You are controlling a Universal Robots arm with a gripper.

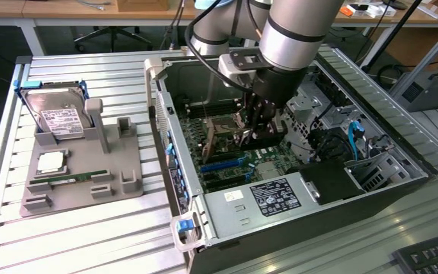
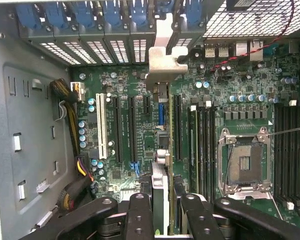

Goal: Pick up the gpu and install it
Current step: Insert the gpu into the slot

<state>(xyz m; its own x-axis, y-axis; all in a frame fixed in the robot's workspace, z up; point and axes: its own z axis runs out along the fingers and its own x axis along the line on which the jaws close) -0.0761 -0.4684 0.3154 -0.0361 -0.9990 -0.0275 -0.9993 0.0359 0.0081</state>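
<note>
The gripper (image 2: 162,210) has its jaws clamped on the gpu (image 2: 161,130), edge-on above the motherboard (image 2: 130,90) slots (bracket near the rear openings); seating remains.

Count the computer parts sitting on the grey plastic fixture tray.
3: silver white-labelled hard drive upright at the back, square silver processor chip flat in the middle, narrow green RAM stick beside it. None looks hidden.

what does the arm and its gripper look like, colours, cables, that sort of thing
The arm is a thick silver-grey tube with black bands at its joints. A black cable loops beside it. A silvery bracket sits at the wrist above the black gripper. In the wrist view, its fingers are matte black bars with round screw holes.
</note>
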